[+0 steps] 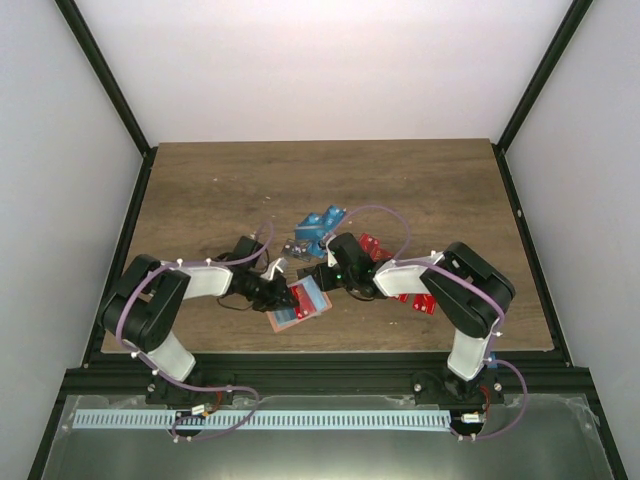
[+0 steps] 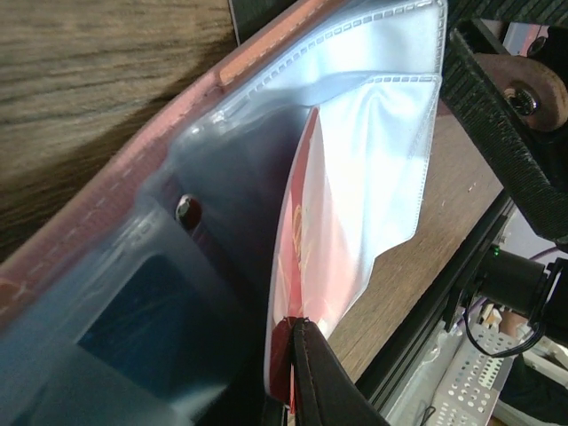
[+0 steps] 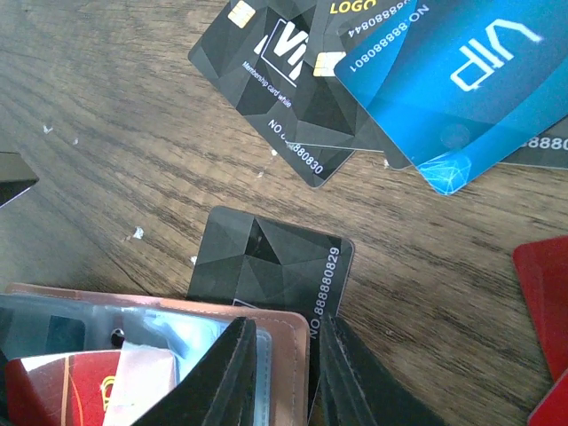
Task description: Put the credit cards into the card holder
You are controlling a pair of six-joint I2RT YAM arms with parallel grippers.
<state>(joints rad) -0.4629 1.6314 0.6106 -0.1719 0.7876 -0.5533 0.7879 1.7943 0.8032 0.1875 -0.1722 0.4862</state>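
One red card (image 2: 306,240) sits in a clear sleeve of the open card holder (image 1: 298,310). The left gripper (image 1: 286,296) is clenched on that sleeve, and the right gripper (image 3: 288,382) straddles the holder's leather edge. Black cards (image 3: 266,89), blue cards (image 1: 320,225) and red cards (image 1: 415,300) lie loose on the table (image 1: 200,200), so most of the job looks left.

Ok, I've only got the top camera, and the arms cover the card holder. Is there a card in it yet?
Observer: Yes. The left wrist view shows a red card inside a clear sleeve of the card holder.
Operator: What are the right jaws on?
Observer: They straddle the holder's tan cover edge.
Operator: Anything beneath that arm?
Observer: A black card lies flat on the table, one end under the holder.
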